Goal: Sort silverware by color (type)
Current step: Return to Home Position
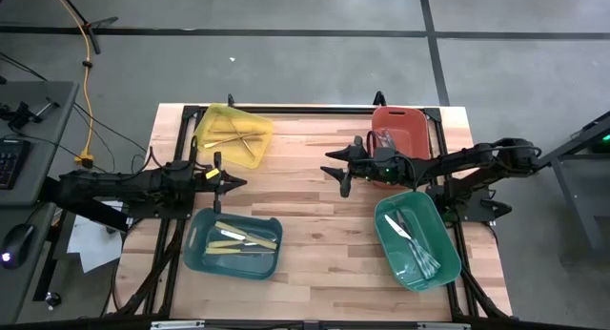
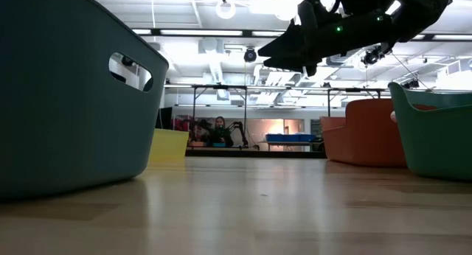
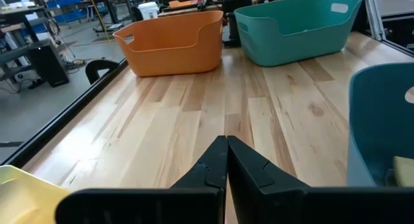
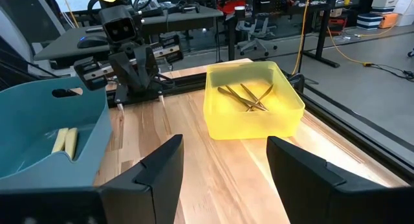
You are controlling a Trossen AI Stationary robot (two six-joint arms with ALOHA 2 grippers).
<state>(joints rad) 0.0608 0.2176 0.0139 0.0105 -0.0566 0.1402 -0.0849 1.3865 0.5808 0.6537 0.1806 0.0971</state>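
The silverware lies sorted in four bins. Gold-tan pieces [image 1: 232,134] lie in the yellow bin [image 1: 255,126], cream-yellow ones [image 1: 240,239] in the blue bin [image 1: 195,254], silver-grey ones [image 1: 412,240] in the teal-green bin [image 1: 446,237], and tinted ones [image 1: 384,139] in the red bin [image 1: 408,120]. My left gripper [image 1: 238,184] is shut and empty at the table's left, between the yellow and blue bins. My right gripper [image 1: 338,170] hangs open and empty above the table, left of the red bin.
Bare wood lies in the table's middle [image 1: 315,225] between the two grippers. A black frame [image 1: 305,109] runs along the table's far edge. Beyond the table stand desks, cables and a monitor stand.
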